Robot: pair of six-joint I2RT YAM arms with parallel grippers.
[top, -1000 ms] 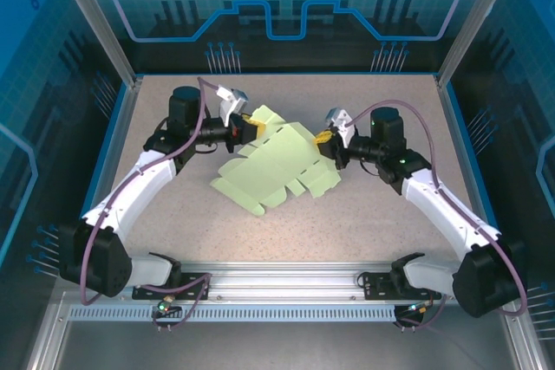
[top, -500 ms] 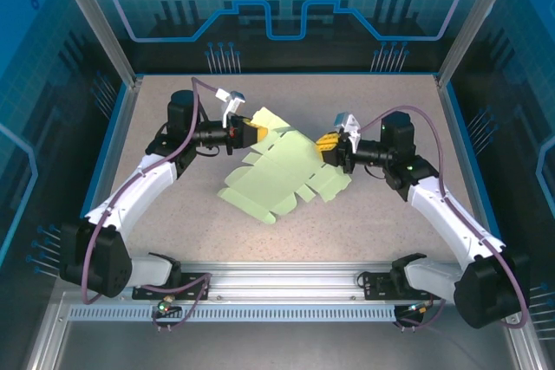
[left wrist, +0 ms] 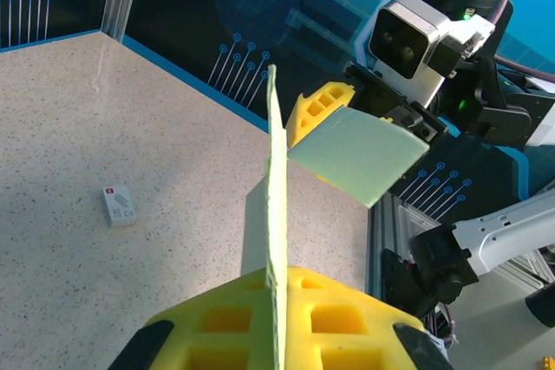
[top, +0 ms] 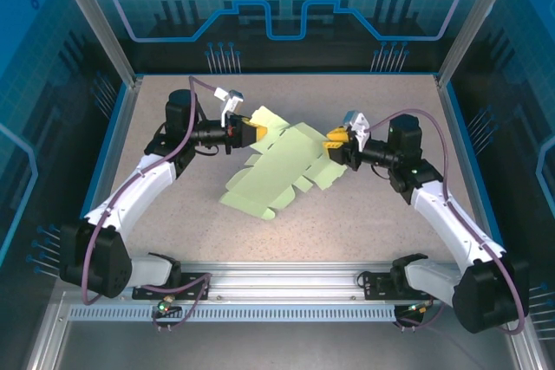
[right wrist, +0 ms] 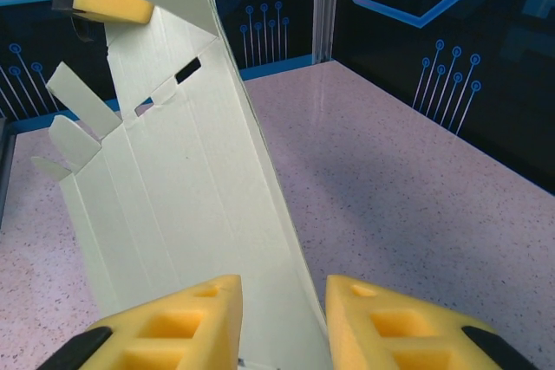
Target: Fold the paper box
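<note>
Right hand [top: 336, 142] had shifted a little outward over the last second, away from the left hand [top: 251, 130], and its yellow pads [right wrist: 165, 322] had come apart. They stood at a narrow gap, slack around the near edge of the paper box [top: 277, 166], which ran between them without being pinched.

Left hand was clamped shut on the opposite edge of the sheet. In the left wrist view the pale green card rose edge-on from between its pads. One flap bent off sideways toward the right hand, just ahead.

Paper box was unfolded, a flat die-cut sheet with creases, slots and small tabs. It hung between the two hands, high at the left hand's end. Its lower corner sloped down toward the worktop [top: 173, 205] on the side nearer the arm bases; contact there could not be confirmed.

Small white tag [left wrist: 119, 205] lay on the worktop ahead of the left hand, well apart from the sheet.
</note>
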